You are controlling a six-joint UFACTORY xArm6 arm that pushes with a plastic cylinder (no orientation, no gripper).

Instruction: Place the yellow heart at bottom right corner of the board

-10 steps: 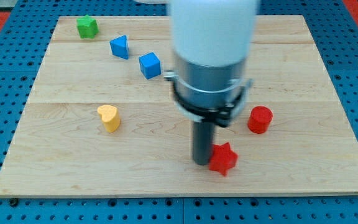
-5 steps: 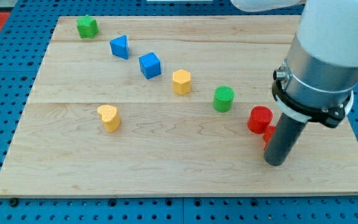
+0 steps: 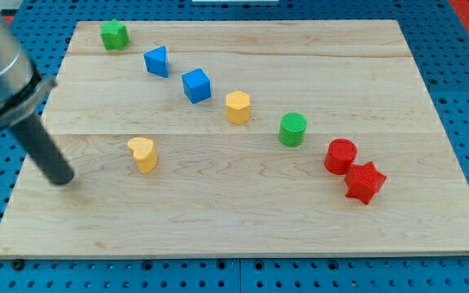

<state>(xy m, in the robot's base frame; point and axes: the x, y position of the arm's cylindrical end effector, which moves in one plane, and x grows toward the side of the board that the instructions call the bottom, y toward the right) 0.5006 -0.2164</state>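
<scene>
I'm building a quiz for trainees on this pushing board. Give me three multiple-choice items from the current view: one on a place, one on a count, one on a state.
1. Where is my tip relative to the yellow heart?
A. view's left
B. view's right
C. on top

2. How many red blocks are there?
A. one
B. two
C. three

3. The red cylinder and red star are:
A. stacked
B. far apart
C. side by side, about touching

Answers:
1 A, the rod stands left of the heart, apart from it.
2 B, cylinder and star only.
3 C, no clear gap shows.

Eight blocks – two each: green, blue, yellow, red.
</scene>
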